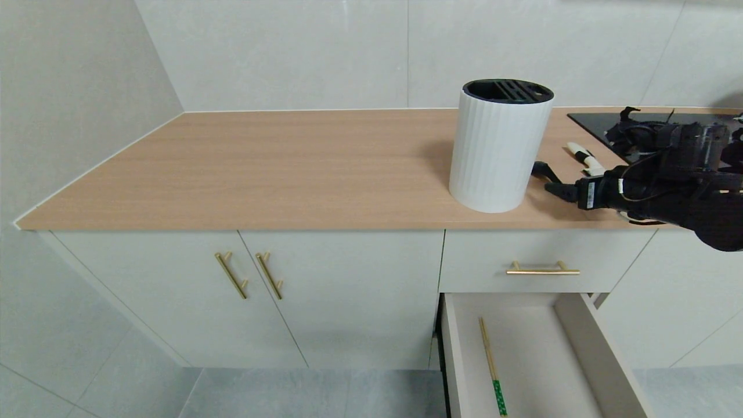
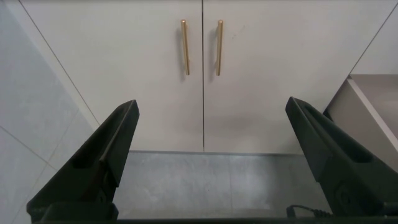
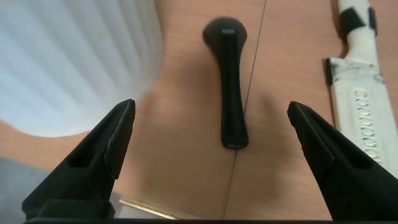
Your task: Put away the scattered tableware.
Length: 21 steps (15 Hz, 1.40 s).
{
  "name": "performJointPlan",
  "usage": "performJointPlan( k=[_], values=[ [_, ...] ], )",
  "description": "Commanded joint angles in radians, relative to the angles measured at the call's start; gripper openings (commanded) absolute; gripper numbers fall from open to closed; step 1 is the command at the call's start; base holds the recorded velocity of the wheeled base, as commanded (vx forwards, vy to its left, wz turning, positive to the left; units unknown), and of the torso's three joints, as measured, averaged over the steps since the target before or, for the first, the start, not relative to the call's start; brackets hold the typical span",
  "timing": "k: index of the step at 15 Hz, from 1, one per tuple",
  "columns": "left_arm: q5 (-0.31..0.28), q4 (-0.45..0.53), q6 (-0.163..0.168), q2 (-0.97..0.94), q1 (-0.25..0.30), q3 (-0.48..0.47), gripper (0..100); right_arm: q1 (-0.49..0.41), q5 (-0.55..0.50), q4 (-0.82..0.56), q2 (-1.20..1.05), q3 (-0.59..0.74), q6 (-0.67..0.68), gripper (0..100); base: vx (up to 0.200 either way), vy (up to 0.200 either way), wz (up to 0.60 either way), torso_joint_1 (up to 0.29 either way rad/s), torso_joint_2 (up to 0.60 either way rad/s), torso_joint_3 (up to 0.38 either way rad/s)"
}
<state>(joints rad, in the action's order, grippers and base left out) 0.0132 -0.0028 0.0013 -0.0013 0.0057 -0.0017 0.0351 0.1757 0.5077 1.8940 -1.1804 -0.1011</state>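
Note:
A white ribbed utensil holder [image 1: 499, 148] with a black slotted top stands on the wooden counter [image 1: 290, 168]. Just right of it lies a short black utensil handle [image 1: 543, 170] [image 3: 229, 87]. Farther right is a white utensil with black marks [image 1: 586, 158] [image 3: 357, 81]. My right gripper [image 1: 560, 187] [image 3: 211, 115] hovers low over the counter, open, its fingers either side of the black handle without touching it. My left gripper [image 2: 212, 111] is open and holds nothing, down in front of the cabinet doors [image 2: 202, 74]. A pair of chopsticks [image 1: 490, 366] lies in the open drawer [image 1: 580, 342].
A black cooktop [image 1: 598, 125] sits at the counter's back right, behind my right arm. The open lower drawer juts out below a shut drawer with a gold handle [image 1: 543, 270]. Tiled walls close off the back and left.

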Motion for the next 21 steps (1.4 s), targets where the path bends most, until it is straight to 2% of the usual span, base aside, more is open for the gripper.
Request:
performJointPlan(
  k=[1, 5, 15, 16, 21],
  values=[
    [0.001, 0.0, 0.0, 0.001, 0.0, 0.0, 100, 0.0, -0.002, -0.023, 0.048, -0.025, -0.002, 100, 0.0, 0.0, 0.0, 0.0, 0.0, 0.0],
    [0.001, 0.0, 0.0, 0.001, 0.0, 0.0, 100, 0.0, -0.012, -0.095, 0.059, -0.065, 0.0, 100, 0.0, 0.0, 0.0, 0.0, 0.0, 0.0],
    [-0.001, 0.0, 0.0, 0.001, 0.0, 0.0, 100, 0.009, -0.084, -0.06, 0.125, -0.108, 0.015, 100, 0.0, 0.0, 0.0, 0.0, 0.0, 0.0],
    [0.001, 0.0, 0.0, 0.001, 0.0, 0.0, 100, 0.009, -0.088, -0.058, 0.126, -0.11, 0.015, 0, 0.0, 0.0, 0.0, 0.0, 0.0, 0.0],
    [0.001, 0.0, 0.0, 0.001, 0.0, 0.0, 100, 0.011, -0.087, -0.058, 0.134, -0.11, 0.015, 0, 0.0, 0.0, 0.0, 0.0, 0.0, 0.0]
  ],
)
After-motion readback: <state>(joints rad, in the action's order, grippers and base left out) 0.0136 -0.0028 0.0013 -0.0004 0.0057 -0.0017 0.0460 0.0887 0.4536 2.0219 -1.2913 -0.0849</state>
